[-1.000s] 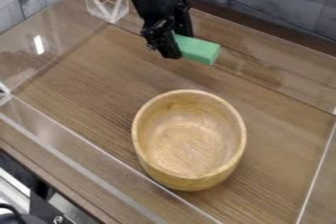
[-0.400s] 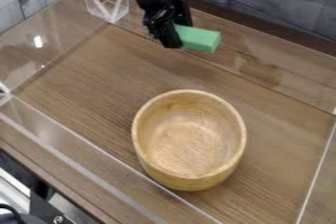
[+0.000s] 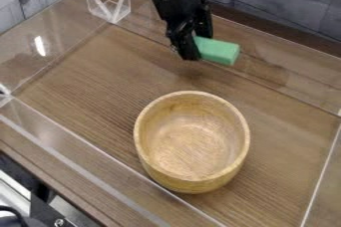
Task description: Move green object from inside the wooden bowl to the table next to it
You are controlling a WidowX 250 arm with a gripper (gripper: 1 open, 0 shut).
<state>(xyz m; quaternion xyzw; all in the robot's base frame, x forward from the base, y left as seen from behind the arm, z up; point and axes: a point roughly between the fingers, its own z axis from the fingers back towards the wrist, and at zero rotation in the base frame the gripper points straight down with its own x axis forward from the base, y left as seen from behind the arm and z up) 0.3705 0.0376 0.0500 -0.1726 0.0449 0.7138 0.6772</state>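
Note:
The green object (image 3: 220,52), a small bright green block, is outside the wooden bowl (image 3: 193,139), low over the table (image 3: 94,82) behind the bowl. My gripper (image 3: 190,50) points steeply down at the block's left end, its dark fingers (image 3: 184,46) on either side of that end. Whether the jaws still clamp the block, or whether it rests on the wood, is too small to make out. The bowl is empty and stands upright in the near middle of the table.
Low clear acrylic walls (image 3: 54,32) border the tabletop on all sides. A clear triangular bracket (image 3: 110,8) stands at the back left corner, just left of the arm. A grey plank wall runs behind the table.
The gripper has carried the green block to the right and down towards the tabletop. The bowl has not moved.

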